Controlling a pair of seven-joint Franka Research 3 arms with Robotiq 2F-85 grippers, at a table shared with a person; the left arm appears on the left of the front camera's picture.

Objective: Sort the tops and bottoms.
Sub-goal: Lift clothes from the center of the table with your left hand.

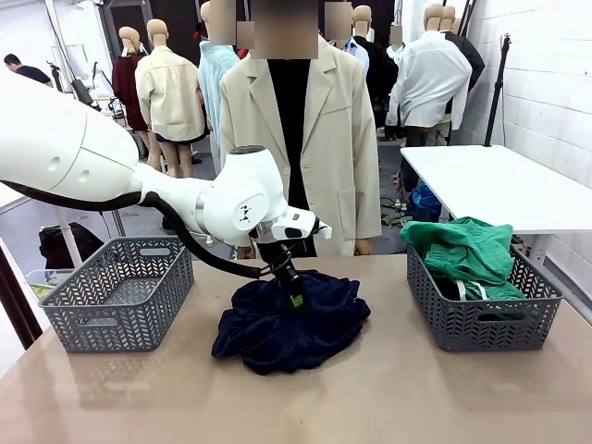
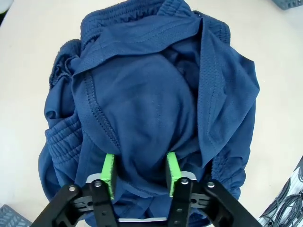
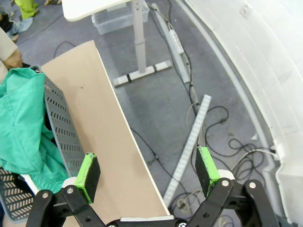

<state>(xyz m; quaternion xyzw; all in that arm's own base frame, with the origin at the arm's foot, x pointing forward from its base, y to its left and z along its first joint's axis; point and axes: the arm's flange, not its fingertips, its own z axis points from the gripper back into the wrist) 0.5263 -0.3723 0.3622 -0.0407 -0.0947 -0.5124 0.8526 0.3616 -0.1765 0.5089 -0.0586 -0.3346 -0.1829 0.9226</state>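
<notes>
1 tool (image 2: 140,165) (left) straddles a navy garment (image 2: 151,104) fold.

Navy heap (image 1: 291,324): crumpled, soft, in the middle of the table (image 1: 416,398). Dark blue mesh fabric, stitched seams, gathered elastic waistband along one edge. One piece or two: can't tell. Green garment (image 1: 467,250): bright green, bunched up in the grey basket (image 1: 481,324) on the right, spilling over the rim, white drawstring (image 1: 460,289) hanging down. Well apart from the navy heap.
</notes>
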